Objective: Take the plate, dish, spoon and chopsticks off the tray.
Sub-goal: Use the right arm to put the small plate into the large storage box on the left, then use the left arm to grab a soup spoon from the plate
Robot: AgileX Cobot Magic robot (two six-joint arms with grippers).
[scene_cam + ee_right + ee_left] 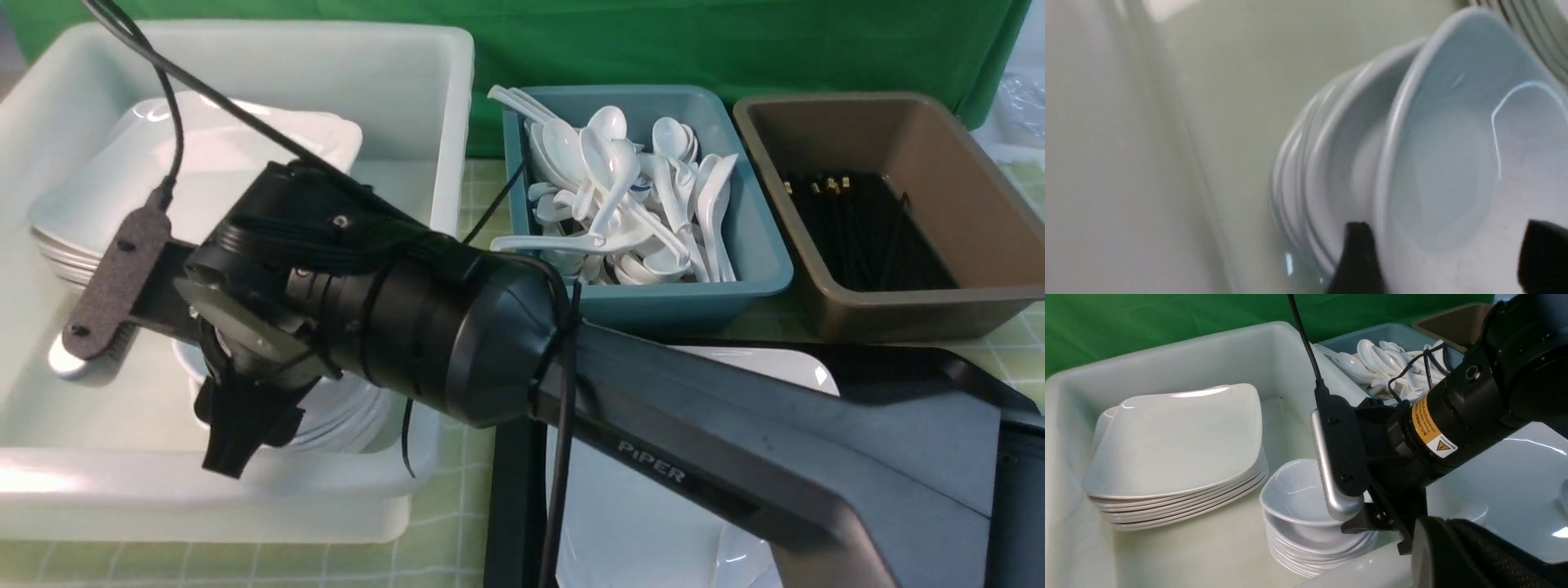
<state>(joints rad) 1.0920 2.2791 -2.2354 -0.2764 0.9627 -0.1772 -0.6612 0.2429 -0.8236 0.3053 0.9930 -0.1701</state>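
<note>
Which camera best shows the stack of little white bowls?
Left wrist view: the bowl stack shows nearly whole. In front view the right arm hides most of it. The right wrist view is close, blurry and cropped.

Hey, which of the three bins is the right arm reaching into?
The white bin, largest and leftmost, holding a plate stack and a bowl stack. The right end effector is at the bowl stack. The teal bin holds spoons, the brown bin chopsticks.

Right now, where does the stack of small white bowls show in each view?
Front view: stack of small bowls, lower left, mostly hidden behind the right arm.
Left wrist view: the stack, bottom centre.
Right wrist view: the stack fills the right half.
Shared landmark: the white bin holding it.
</note>
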